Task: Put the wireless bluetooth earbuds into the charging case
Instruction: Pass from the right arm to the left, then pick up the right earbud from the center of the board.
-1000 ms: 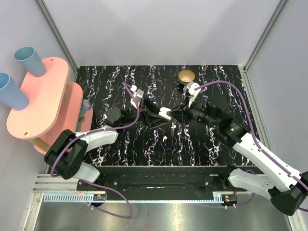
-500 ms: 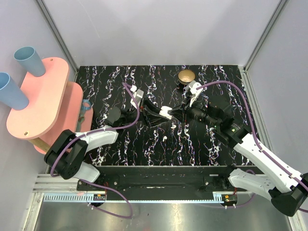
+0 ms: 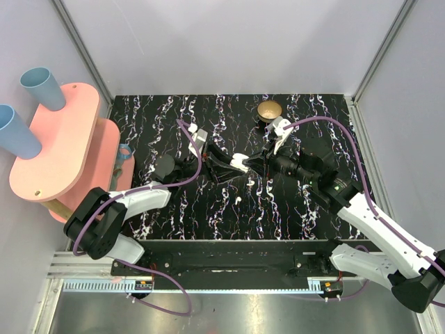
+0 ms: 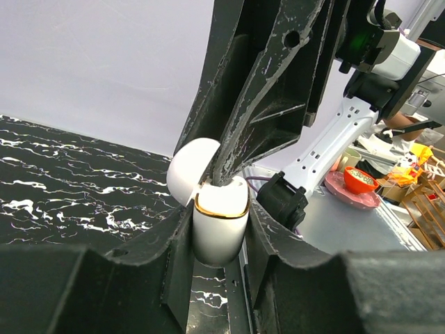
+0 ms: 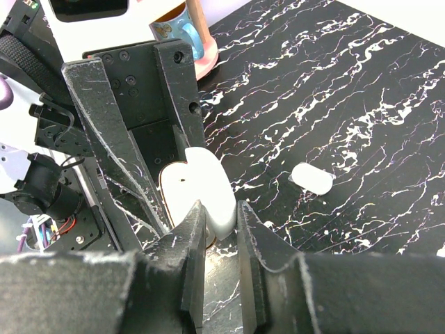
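Observation:
The charging case [image 4: 220, 233] is white with a gold rim, and its lid [image 4: 193, 175] stands open. My left gripper [image 4: 217, 212] is shut on the case body and holds it upright above the table [image 3: 238, 162]. My right gripper [image 5: 219, 205] meets it from the right [image 3: 252, 164]. Its narrow jaws close on the edge of the lid [image 5: 221, 198], with one finger over the case's open face. Two small white earbuds lie loose on the tabletop [image 3: 252, 182] [image 3: 238, 200]. One of them [image 5: 311, 178] shows beyond the case in the right wrist view.
A gold round dish [image 3: 268, 110] on a black base stands at the back, just behind the right wrist. A pink stand [image 3: 59, 142] with two blue cups [image 3: 40, 87] sits off the table's left edge. The black marbled tabletop [image 3: 174, 118] spreads round the arms.
My left gripper's jaws have closed tighter on the case body. Both arms and the case have stayed in place. The loose earbuds have not moved.

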Robot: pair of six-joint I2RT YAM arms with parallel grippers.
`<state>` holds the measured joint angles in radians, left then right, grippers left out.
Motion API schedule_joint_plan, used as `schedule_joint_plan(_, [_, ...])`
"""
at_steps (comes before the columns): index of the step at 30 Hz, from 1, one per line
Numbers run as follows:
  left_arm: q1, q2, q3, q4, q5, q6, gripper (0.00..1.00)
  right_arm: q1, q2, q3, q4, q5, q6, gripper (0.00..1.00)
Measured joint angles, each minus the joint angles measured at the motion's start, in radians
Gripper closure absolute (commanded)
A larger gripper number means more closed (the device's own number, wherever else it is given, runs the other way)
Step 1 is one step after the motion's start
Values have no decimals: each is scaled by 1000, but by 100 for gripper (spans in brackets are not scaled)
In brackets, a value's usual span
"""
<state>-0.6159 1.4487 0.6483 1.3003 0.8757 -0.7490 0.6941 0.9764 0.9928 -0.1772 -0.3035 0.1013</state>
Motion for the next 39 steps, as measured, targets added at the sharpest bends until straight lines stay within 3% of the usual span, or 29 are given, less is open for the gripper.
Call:
schedule_joint_plan(2, [0,0,0,0,0,0,91,0,1,0,0,0,0,99])
schedule_joint_plan(3, [0,0,0,0,0,1,99,0,1,0,0,0,0,96])
schedule_joint_plan(7, [0,0,0,0,0,13,100,0,2,0,0,0,0,63])
schedule_joint_plan(12, [-5,-8,-31,2,-21,80,100,0,3,0,1,3,29,42])
schedule_joint_plan(25, [-39,-105,-190,-17,-146,369,100,4,2,2,48,7,133,30])
schedule_joint_plan(34, [-64,-238,-324,-24,-306,570,100,4,-57,1,24,227,248,27])
schedule_joint_plan(39, [-64,-348,-373,-21,-364,629,100,-14,-18,2,-47,277,329,28])
